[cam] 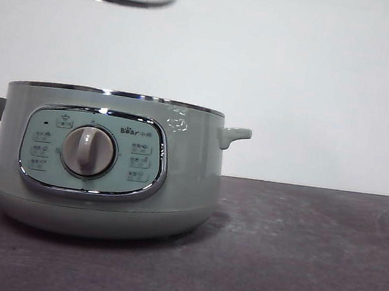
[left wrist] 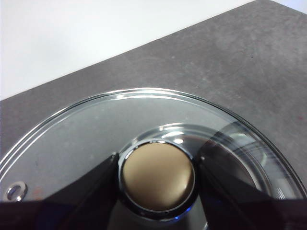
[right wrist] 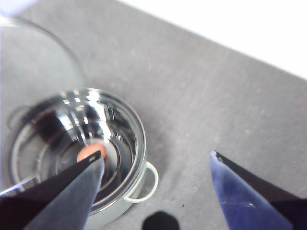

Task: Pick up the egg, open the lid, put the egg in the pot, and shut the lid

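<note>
The lid [left wrist: 144,139] is gripped by the left jaws above the pot [cam: 106,170] holding the egg [right wrist: 88,152], right jaws spread; misalignment could chip it.

The pot [cam: 107,167] is pale sage green with a shiny chrome rim, a chrome-framed panel and a cream-grey dial [cam: 89,151]; inside it is mirror-bright steel. The egg [right wrist: 90,152] is reddish-brown. The lid [left wrist: 144,124] is clear glass edged in chrome, its knob [left wrist: 157,176] a dull olive-tan ringed with chrome. The table [cam: 294,257] is mottled dark grey, the wall [cam: 295,80] white.
</note>
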You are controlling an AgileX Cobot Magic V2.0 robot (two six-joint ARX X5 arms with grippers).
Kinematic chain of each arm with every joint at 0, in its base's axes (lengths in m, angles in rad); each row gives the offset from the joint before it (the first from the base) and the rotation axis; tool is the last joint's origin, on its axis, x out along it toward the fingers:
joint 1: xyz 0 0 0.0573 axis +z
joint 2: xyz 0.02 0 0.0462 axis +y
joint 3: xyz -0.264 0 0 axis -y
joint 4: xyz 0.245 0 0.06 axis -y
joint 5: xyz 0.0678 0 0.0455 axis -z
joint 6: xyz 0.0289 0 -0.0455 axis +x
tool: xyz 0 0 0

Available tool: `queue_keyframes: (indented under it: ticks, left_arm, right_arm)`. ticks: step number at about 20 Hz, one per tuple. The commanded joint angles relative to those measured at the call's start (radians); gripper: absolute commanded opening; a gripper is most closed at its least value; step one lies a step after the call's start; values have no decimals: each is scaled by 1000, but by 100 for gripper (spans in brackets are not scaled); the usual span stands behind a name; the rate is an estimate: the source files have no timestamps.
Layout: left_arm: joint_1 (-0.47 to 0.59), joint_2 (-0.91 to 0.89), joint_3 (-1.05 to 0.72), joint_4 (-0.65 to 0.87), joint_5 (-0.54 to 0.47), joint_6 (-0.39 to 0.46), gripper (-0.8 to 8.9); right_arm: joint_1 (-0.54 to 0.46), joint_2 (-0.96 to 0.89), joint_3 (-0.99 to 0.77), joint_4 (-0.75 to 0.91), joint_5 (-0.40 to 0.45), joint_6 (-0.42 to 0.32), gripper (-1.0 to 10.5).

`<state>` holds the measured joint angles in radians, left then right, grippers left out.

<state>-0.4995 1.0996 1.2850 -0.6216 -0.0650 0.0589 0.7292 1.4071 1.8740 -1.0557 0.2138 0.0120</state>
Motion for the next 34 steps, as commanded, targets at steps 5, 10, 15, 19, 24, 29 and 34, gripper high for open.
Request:
queue_keyframes:
  ticks: [5,10,15,19,24,29,34]
  left_arm:
    - [-9,136,11,156,47,-67,-9]
    - [-32,184,9,196,40,-84,-9]
    - [-69,208,-2,230,23,-90,-9]
    - [-95,208,-63,305,-16,-106,-9]
    - [-102,208,-136,369,-31,-116,-9]
    - [-101,208,-209,443,-46,-148,-9]
    - [-101,208,-274,494,-64,-168,-9]
  right_arm:
    - [3,-109,1,-78,121,24,377]
    - [3,-137,1,-125,160,32,377]
    - [3,-153,1,-145,161,33,377]
    - [3,-162,1,-151,161,33,377]
    - [3,-174,1,-153,161,33,377]
    - [3,-185,1,-162,161,35,377]
    - [3,-188,1,-168,162,40,377]
